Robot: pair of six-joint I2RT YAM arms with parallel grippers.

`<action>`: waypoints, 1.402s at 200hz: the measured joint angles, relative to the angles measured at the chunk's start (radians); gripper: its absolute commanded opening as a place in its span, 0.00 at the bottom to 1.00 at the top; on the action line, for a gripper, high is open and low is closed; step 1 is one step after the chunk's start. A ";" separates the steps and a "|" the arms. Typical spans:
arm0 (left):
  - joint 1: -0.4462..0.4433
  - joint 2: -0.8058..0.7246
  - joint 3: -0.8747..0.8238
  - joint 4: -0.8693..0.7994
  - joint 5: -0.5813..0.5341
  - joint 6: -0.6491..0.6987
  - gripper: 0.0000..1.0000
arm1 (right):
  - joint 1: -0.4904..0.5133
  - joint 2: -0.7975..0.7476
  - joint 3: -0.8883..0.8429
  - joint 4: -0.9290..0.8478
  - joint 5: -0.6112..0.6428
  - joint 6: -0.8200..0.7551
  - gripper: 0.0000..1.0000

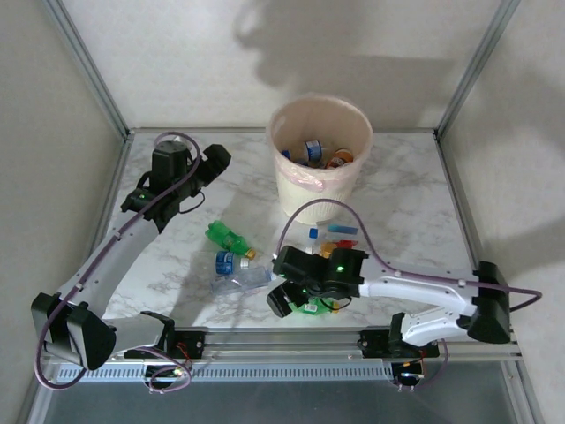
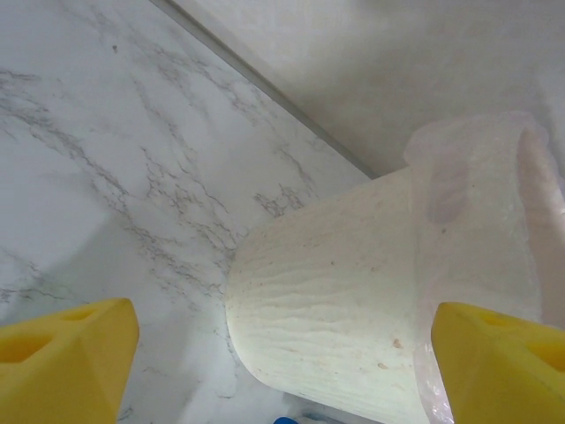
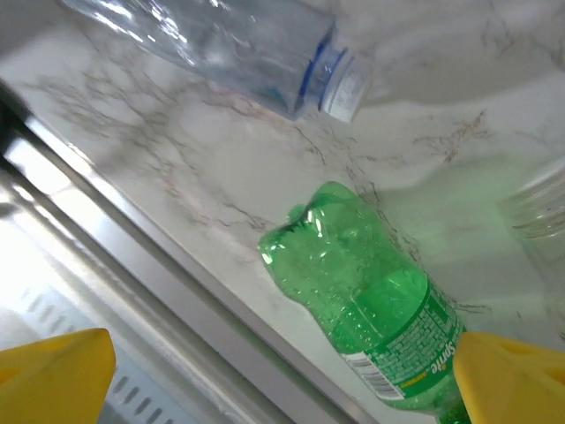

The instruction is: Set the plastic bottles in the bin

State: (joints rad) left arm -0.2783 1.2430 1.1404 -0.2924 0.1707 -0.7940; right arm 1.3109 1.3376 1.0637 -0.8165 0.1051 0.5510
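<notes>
The right gripper (image 3: 282,380) stands wide and holds nothing, with its yellow fingertips (image 3: 53,371) in the two lower corners of the right wrist view. Between them a crushed green bottle (image 3: 371,300) lies on the marble table (image 3: 221,168). Its labelled end is close beside the lower-right fingertip; I cannot tell whether they touch. At the top of that frame lies a clear bottle (image 3: 238,44) with a blue neck ring and a white cap. A metal rail (image 3: 115,238) crosses the lower left.

The left gripper (image 2: 282,371) is likewise spread wide and empty, its tips in the lower corners of the left wrist view. Beyond the gap the bin (image 2: 335,309) stands on the table, centre right, with a thin liner (image 2: 459,168) over its rim.

In the top view the bin is at top centre with several bottles (image 1: 313,152) inside. A second green bottle (image 1: 225,237) and a small cluster of bottles (image 1: 334,234) lie loose mid-frame.
</notes>
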 measured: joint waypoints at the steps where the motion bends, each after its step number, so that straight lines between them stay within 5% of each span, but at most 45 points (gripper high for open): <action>1: 0.000 0.000 0.000 0.000 0.000 0.000 0.86 | 0.000 0.006 -0.001 0.000 0.001 0.000 0.98; 117: 0.008 0.000 -0.062 0.019 0.014 -0.022 0.85 | 0.000 0.285 -0.008 0.016 0.057 -0.070 0.97; 192: 0.014 0.000 -0.079 0.033 0.019 -0.023 0.84 | -0.031 0.334 -0.057 0.073 0.071 -0.087 0.81; 248: 0.014 0.002 -0.081 0.034 0.019 -0.033 0.84 | -0.050 0.340 -0.068 0.080 0.113 -0.092 0.57; 280: 0.014 0.002 -0.083 0.044 0.019 -0.042 0.84 | -0.050 0.311 -0.057 0.069 0.149 -0.094 0.54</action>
State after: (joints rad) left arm -0.2638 1.2449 1.0576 -0.2481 0.1902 -0.8356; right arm 1.2606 1.6485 1.0069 -0.7475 0.2539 0.4572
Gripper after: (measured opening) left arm 0.838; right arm 0.584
